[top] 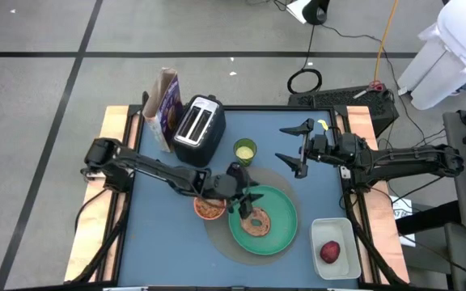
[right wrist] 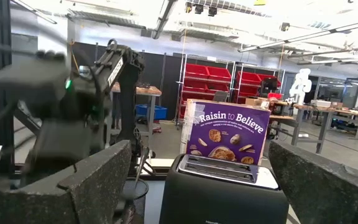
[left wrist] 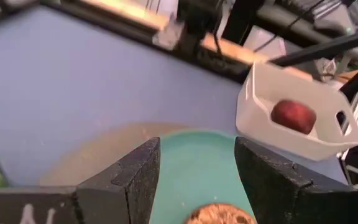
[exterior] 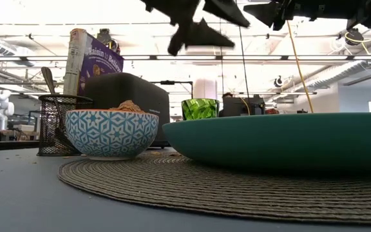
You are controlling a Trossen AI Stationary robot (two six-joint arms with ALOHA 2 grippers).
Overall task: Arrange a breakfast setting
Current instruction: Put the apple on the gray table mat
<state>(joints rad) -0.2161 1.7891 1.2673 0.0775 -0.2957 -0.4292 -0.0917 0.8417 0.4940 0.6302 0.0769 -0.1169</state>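
The green plate [top: 277,234] lies on a round woven mat, and the brown bagel [top: 258,222] lies on the plate. The small bowl [top: 209,208], orange-brown inside and blue-patterned outside [exterior: 111,132], stands on the mat at the plate's left. My left gripper [top: 249,202] hangs open above the bagel [left wrist: 219,214] and touches nothing. The dark-red fruit [top: 330,251] lies in the white tub [top: 348,263]. The purple cereal box [top: 167,105] stands upright behind the toaster. A spoon [exterior: 49,80] stands in a mesh holder. My right gripper [top: 288,148] is open and empty, right of the green cup.
A black toaster [top: 199,128] stands at the far left, and a green cup [top: 245,150] stands to its right. The woven mat [top: 217,242] reaches beyond the plate. The white tub [left wrist: 291,134] stands at the near right corner. A white bin-like object [top: 451,48] stands beyond the table's far right.
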